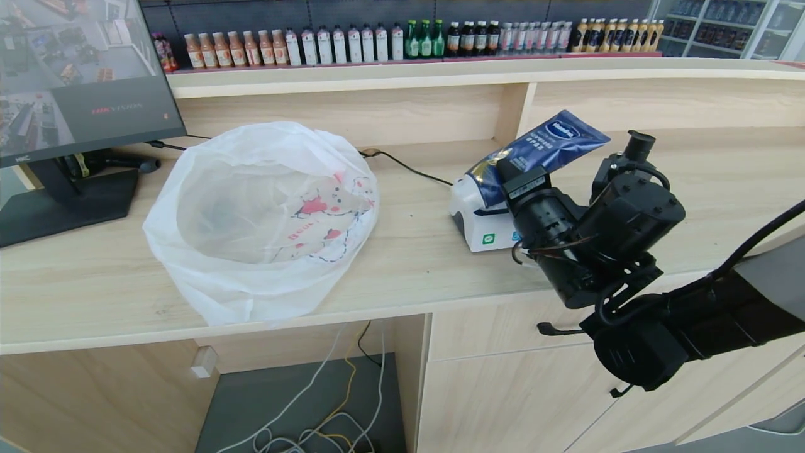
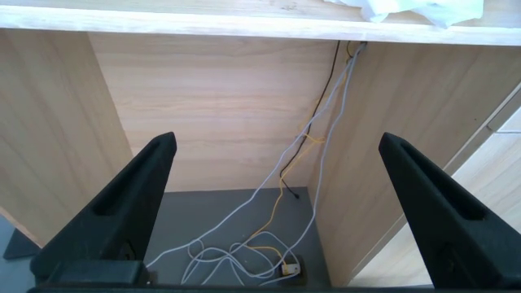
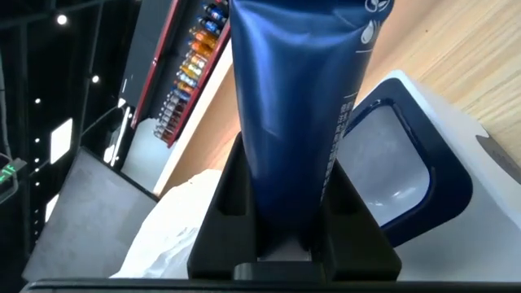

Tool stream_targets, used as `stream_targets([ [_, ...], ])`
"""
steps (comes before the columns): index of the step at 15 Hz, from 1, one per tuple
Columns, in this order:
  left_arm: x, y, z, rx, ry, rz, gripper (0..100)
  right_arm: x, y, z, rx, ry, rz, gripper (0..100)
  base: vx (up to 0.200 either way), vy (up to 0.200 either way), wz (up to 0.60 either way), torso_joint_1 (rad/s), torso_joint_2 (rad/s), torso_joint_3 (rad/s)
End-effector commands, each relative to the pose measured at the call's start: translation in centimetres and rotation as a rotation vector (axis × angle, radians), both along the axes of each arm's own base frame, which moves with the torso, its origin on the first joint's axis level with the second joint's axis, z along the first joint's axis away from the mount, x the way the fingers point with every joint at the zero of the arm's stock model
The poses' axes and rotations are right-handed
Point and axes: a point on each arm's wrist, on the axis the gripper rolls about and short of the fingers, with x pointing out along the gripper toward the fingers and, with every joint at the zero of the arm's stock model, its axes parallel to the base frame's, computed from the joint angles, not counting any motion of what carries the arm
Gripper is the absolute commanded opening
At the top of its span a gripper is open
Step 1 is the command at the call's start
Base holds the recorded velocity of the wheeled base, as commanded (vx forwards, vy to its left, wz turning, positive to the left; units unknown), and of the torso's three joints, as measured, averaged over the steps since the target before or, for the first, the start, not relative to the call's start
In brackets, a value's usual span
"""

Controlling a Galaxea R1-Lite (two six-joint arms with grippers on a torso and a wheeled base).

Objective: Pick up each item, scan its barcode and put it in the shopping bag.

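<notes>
Dark blue and glossy, with pale print along its length, the tube is sitting tilted in the air over the white scanner, its wide flat end pointing up and away towards the back of the counter. Its narrow end is tucked down between the right arm's jaws, which are closing tightly on it from both sides. Whether the tube is brushing the scanner's dark window I cannot tell, but it is hanging just above it.

That arm is coming in from the right side, bending at the wrist so the jaws are angling towards the scanner. The white shopping bag is standing open on the counter, well apart from the tube on the scanner's left.

The left arm's jaws are hanging low, below the counter's edge, gaping wide with nothing between them and facing a wooden recess where loose cables are trailing to the floor.
</notes>
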Motion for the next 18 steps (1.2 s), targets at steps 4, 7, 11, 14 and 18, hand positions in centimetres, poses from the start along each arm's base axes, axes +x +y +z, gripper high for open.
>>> stream_targets([
  [4,0.0,0.0,0.0,0.000,0.000,0.000,100,0.1,-0.1,-0.1,-0.004,0.005,-0.003,0,0.000,0.000,0.00,0.000,0.00,0.000],
  [7,0.0,0.0,0.0,0.000,0.000,-0.002,100,0.4,-0.3,-0.4,-0.006,0.012,-0.012,0,0.000,0.000,0.00,0.000,0.00,0.000],
  [11,0.0,0.0,0.0,0.000,0.000,0.001,100,0.4,-0.2,-0.4,0.032,0.030,0.001,0,0.000,0.000,0.00,0.000,0.00,0.000],
  [14,0.0,0.0,0.0,0.000,0.000,0.000,100,0.5,-0.2,0.0,0.086,0.057,0.021,0,0.000,0.000,0.00,0.000,0.00,0.000],
  [18,0.0,0.0,0.0,0.000,0.000,0.000,100,0.7,-0.3,0.8,0.137,0.063,0.022,0,0.000,0.000,0.00,0.000,0.00,0.000],
])
